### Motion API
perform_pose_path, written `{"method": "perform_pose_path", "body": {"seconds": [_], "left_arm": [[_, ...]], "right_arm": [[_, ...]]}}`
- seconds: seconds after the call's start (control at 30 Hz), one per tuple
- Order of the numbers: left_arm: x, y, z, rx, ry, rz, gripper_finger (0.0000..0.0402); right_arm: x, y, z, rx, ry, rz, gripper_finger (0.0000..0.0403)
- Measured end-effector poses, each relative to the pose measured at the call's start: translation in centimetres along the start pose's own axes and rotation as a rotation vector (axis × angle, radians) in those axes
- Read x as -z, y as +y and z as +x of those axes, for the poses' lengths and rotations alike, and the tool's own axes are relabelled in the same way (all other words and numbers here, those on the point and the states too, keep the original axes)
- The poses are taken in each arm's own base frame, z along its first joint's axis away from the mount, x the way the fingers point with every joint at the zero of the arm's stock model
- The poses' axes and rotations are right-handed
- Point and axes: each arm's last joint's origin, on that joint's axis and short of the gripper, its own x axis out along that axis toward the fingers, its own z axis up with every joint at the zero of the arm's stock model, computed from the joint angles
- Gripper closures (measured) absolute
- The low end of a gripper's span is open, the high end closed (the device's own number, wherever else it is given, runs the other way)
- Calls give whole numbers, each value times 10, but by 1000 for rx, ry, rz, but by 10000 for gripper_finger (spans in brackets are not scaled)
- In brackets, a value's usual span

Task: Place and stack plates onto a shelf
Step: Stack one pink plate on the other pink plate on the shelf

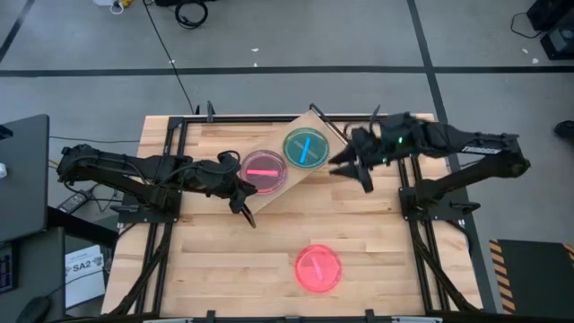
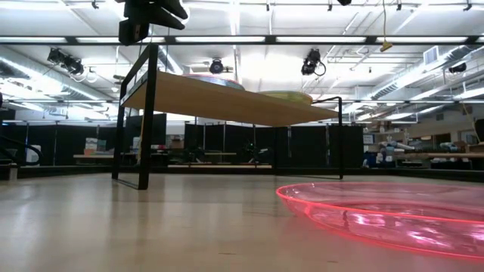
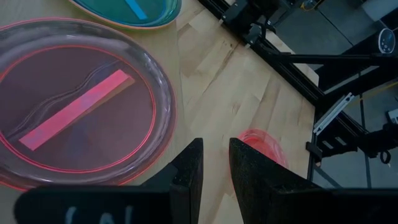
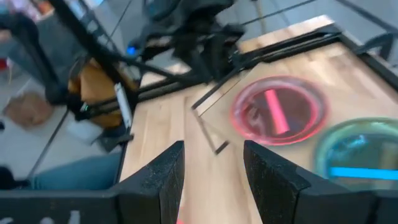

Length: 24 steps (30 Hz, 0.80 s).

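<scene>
Pink plate [image 3: 81, 106] beside left jaws

A big slatted light wooden tabletop [image 1: 233, 260] sits in a black metal frame [image 1: 170, 144] on a grey floor crossed by dark tape lines [image 1: 269, 70]. Black cables [image 1: 190, 13] lie coiled on the floor beyond the table, and a white sheet of paper with printed lettering [image 1: 87, 266] lies beside its left edge. Across the room, long ceiling strip lights [image 2: 227, 39] glow above black curtain panels [image 2: 302, 147] and several black ceiling-hung spotlights [image 2: 314, 62].
</scene>
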Motion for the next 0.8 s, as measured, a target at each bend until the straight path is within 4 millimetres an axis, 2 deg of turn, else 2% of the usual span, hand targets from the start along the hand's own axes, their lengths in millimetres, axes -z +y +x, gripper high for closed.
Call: {"method": "perform_pose_path", "body": {"seconds": [0.4,0.6,0.8], "left_arm": [[0,0,0,0,2,-1,319],[0,0,0,0,2,0,319],[0,0,0,0,2,-1,319]], "right_arm": [[46,65,60,-59,223,-94,231],[71,83,88,-76,339,-141,231],[96,91,108,-55,464,-182,231]]}}
